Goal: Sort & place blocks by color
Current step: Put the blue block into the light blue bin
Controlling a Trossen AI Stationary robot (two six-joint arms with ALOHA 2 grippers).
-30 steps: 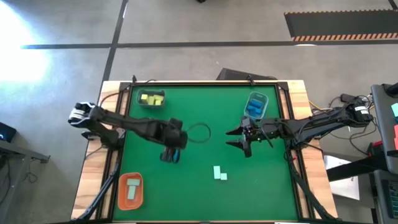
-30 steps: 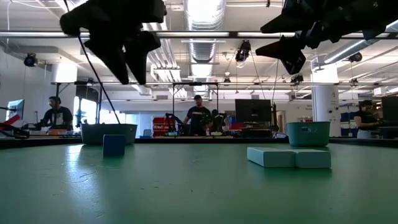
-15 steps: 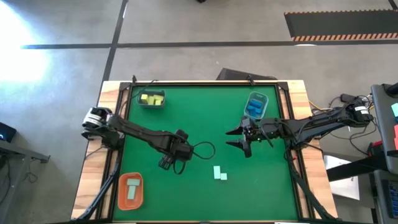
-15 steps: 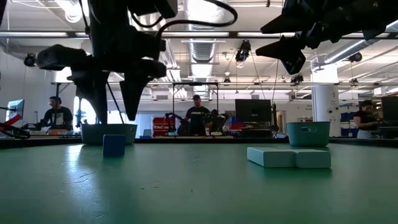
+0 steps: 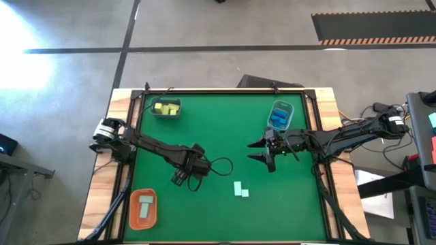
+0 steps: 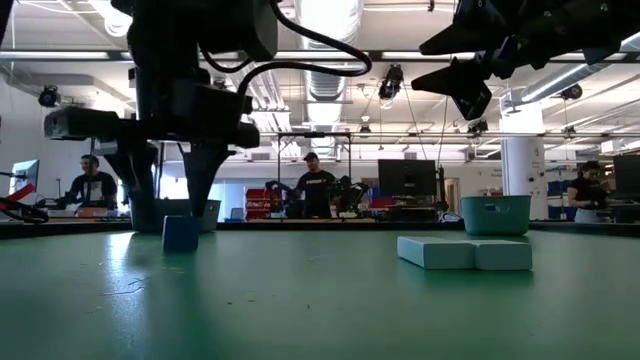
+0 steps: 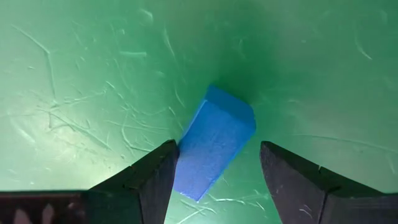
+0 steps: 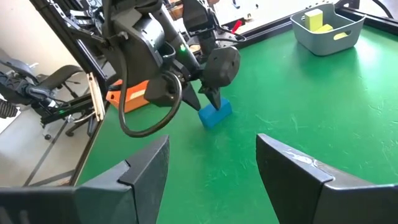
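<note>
A blue block (image 7: 214,140) stands on the green mat, left of the middle. My left gripper (image 7: 219,145) is open and lowered over it, one finger on each side, as the low view shows around the block (image 6: 181,233). In the high view this gripper (image 5: 180,177) hides the block. My right gripper (image 5: 261,151) hovers open, right of the middle, high above the mat (image 6: 455,75). Two pale mint blocks (image 5: 240,189) lie side by side on the mat. Yellow blocks (image 5: 165,107) sit in a grey-blue tray, blue ones (image 5: 278,117) in another. My left gripper comes at the blue block from above, pointing down, with its fingers astride the block's long sides. One finger (image 7: 163,165) stands right beside the block's lower edge (image 7: 181,155). Whether it touches the block I cannot tell.
An orange tray (image 5: 132,208) holding two mint blocks sits at the near left corner. The yellow-block tray (image 5: 165,116) is at the far left, the blue-block tray (image 5: 289,109) at the far right. Black rails edge the mat. People stand in the room beyond.
My left gripper has moved toward the near edge and come down over the blue block, so its fingers now stand on either side of it near the mat. The block and my right arm have stayed where they were.
</note>
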